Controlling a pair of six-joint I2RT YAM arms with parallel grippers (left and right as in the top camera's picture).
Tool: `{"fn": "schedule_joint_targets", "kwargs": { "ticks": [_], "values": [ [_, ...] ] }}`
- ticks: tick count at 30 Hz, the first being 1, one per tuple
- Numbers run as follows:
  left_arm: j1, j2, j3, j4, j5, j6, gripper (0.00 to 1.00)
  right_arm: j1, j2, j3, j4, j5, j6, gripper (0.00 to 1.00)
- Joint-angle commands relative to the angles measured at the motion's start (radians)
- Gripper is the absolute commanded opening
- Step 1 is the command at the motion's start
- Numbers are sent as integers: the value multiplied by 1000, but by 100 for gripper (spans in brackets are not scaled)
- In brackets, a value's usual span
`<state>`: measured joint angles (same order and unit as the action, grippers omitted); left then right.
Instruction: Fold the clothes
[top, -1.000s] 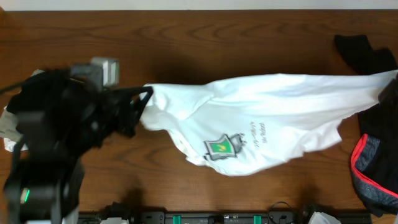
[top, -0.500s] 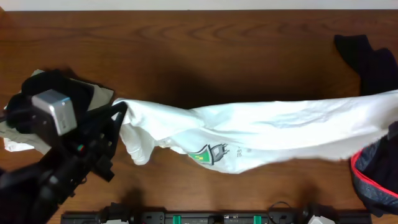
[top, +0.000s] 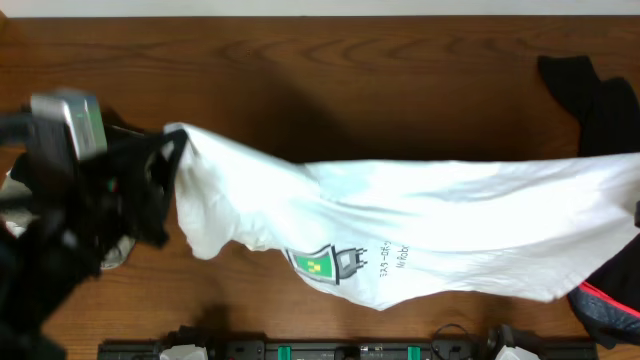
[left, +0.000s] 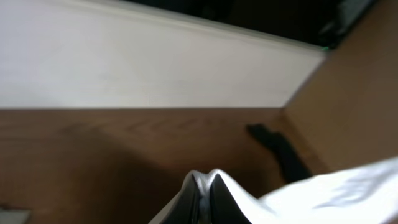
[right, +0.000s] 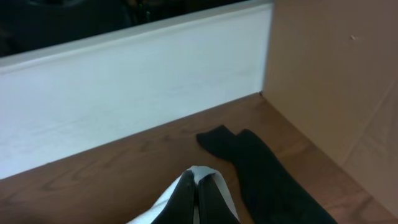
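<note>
You hold white T-shirt (top: 420, 230) stretched wide across counter (top: 330, 70), logo up. Left tool (left: 203, 190) pinches one end, right tool (right: 196, 190) the other. Step: spreading. Next: lower flat, evenly. Black garment (top: 590, 90) lies far right.

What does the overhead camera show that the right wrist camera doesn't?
Only overhead: the left gripper pinching the white T-shirt, its green logo, and the red-trimmed garment. Only right wrist: the right gripper shut on a white fold, and the white back wall. Both: the white T-shirt, the black garment and the wooden table.
</note>
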<state>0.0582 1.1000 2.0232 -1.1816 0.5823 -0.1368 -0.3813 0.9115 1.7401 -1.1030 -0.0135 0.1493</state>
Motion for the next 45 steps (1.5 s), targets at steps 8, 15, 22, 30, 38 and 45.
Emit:
{"fn": "schedule_joint_targets", "kwargs": {
  "ticks": [8,15,22,30,38,45],
  "values": [
    [5,354,105,-13,-101,117,6,-10,286,13,-12,43,14,1],
    [-7,621,105,96,-97,138,6,5,610,13,71,-25,14,1],
    [-71,853,105,294,-97,144,6,108,926,13,277,-23,6,2],
    [-94,1053,105,558,-119,98,24,210,1185,13,531,-16,25,36],
    [-78,1013,105,411,-183,84,85,192,1086,14,449,6,26,50],
    [-77,934,105,-58,-183,102,84,180,888,14,97,6,2,50]
  ]
}}
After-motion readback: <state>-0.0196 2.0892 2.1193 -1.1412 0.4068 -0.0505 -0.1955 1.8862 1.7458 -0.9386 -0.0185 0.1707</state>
